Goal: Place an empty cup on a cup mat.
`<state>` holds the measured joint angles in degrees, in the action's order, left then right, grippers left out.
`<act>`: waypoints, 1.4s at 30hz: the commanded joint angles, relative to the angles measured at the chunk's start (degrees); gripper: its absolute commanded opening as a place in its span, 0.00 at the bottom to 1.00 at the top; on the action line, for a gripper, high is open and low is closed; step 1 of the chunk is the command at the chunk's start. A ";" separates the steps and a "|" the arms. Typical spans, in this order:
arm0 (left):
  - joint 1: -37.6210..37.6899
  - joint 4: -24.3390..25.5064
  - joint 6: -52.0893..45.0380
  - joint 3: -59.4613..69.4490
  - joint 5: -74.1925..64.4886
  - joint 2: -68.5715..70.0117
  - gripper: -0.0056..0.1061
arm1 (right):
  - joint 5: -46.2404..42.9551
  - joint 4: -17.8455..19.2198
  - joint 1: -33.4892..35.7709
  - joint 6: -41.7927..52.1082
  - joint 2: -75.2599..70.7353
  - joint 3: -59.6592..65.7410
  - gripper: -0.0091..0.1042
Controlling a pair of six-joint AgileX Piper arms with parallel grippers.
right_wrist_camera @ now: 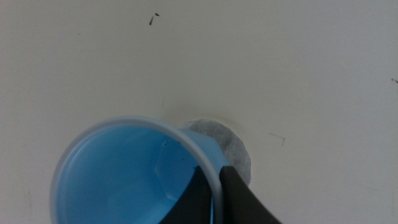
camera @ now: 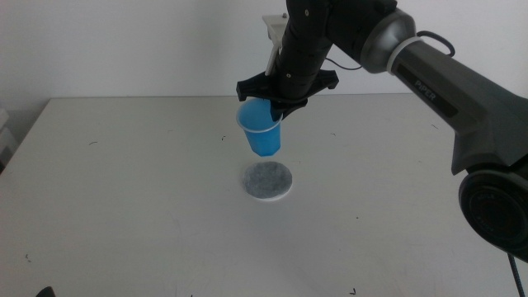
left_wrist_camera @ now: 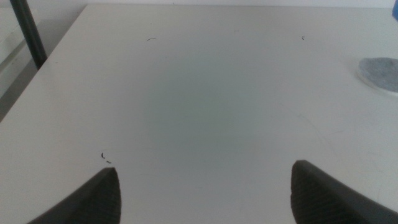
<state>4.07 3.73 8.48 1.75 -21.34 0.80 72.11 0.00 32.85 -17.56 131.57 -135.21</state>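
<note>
In the middle view the right gripper (camera: 275, 111) reaches in from the right on a glossy dark arm and pinches the rim of the cup (camera: 261, 129), a smooth bright blue plastic cone that narrows toward its base. The cup hangs tilted in the air, clear of the white table (camera: 124, 181), just above and slightly behind the cup mat (camera: 267, 181). The mat is a flat round disc with a speckled grey top and a white edge, lying on the matte tabletop. In the left wrist view the left gripper (left_wrist_camera: 205, 193) waits over bare table with its two dark, blunt jaws spread wide apart and nothing between them; a sliver of the grey mat (left_wrist_camera: 380, 71) shows at the picture's edge. In the right wrist view the cup (right_wrist_camera: 124, 177) shows its empty blue inside and pale whitish rim, one jaw inside the wall and one outside, closed on it, with the mat (right_wrist_camera: 233, 146) partly hidden behind the rim.
</note>
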 commanded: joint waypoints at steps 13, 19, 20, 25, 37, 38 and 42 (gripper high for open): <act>-0.06 0.02 0.62 -0.34 3.84 0.24 0.99 | 1.98 0.73 -0.27 0.34 2.38 -1.72 0.07; -0.06 0.02 0.62 -0.34 3.84 0.24 0.99 | 1.98 0.73 -0.27 0.34 3.27 -1.72 0.07; -0.06 0.02 0.62 -0.34 3.84 0.24 0.99 | 1.98 0.73 -0.27 0.34 3.29 -1.72 0.07; -0.06 0.02 0.62 -0.34 3.84 0.24 0.99 | 1.98 0.49 -0.27 1.45 3.27 -1.72 0.11; -0.06 0.02 0.62 -0.34 3.84 0.24 0.99 | 2.00 0.33 -0.31 1.39 1.33 -1.72 0.53; -0.06 0.02 0.62 -0.34 3.84 0.24 0.99 | 2.00 0.33 -0.48 1.39 0.48 -1.78 0.55; -0.06 0.02 0.62 -0.34 3.84 0.24 0.99 | 2.06 0.00 -1.58 2.40 -4.22 -1.78 0.60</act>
<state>4.07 3.73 8.48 1.75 -21.34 0.80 71.30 -0.62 32.37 -16.33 134.32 -135.21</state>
